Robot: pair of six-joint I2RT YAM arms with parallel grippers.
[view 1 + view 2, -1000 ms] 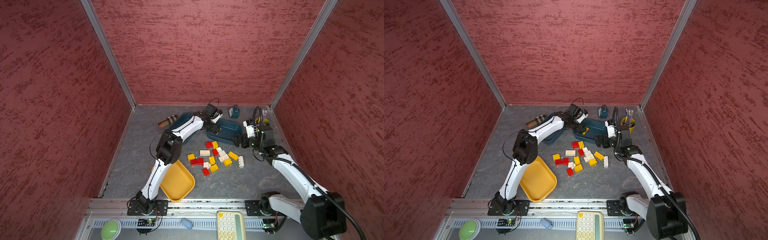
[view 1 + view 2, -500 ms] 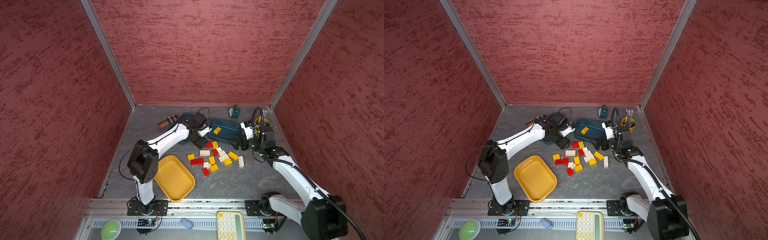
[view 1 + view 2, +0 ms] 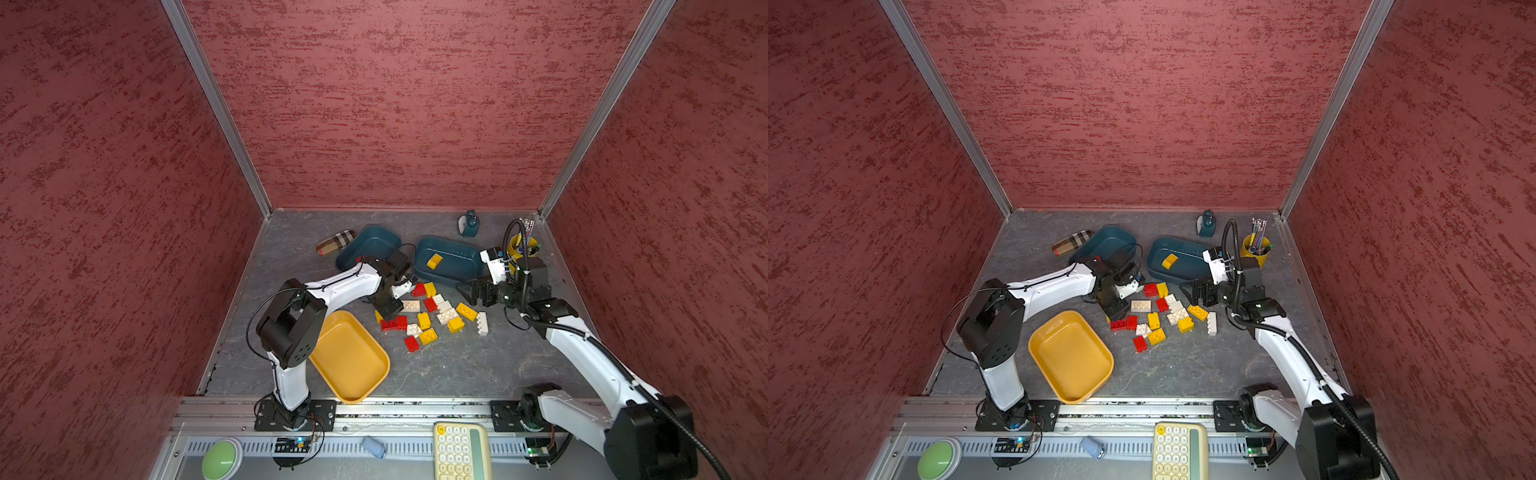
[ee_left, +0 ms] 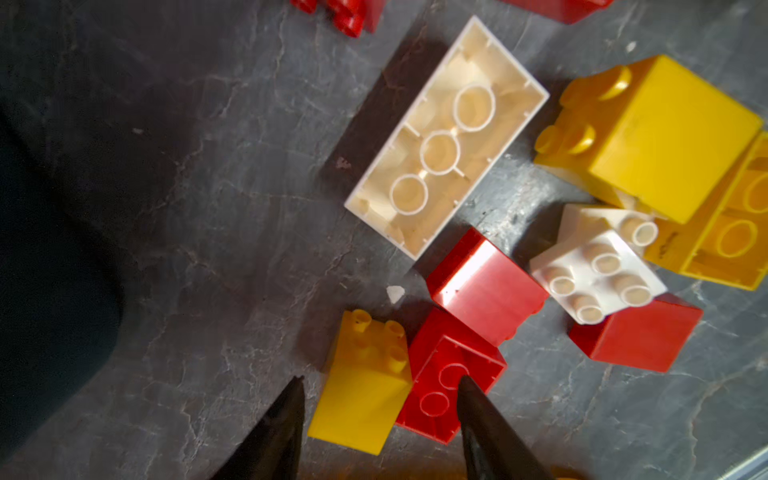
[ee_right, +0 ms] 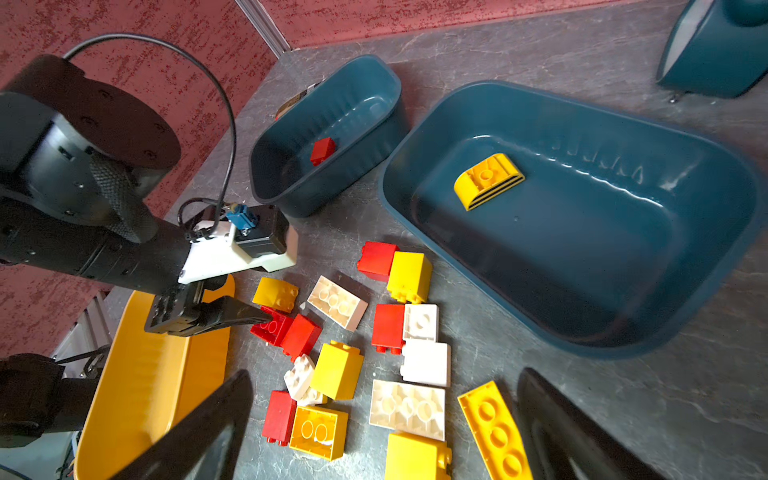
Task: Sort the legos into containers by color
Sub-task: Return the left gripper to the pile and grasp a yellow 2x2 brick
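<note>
Centrally in both top views, the left gripper (image 3: 389, 309) sits among the scattered legos (image 3: 424, 320), the right gripper (image 3: 468, 291) gaping wide beside them. Low in the left wrist view, the left jaws stand partly apart astride a yellow brick (image 4: 361, 399), seemingly touching a red brick (image 4: 436, 374).

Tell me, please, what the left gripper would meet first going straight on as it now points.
Likely the small yellow brick between its fingers, though one fingertip hangs over the upturned red brick beside it; depth is unclear.
</note>
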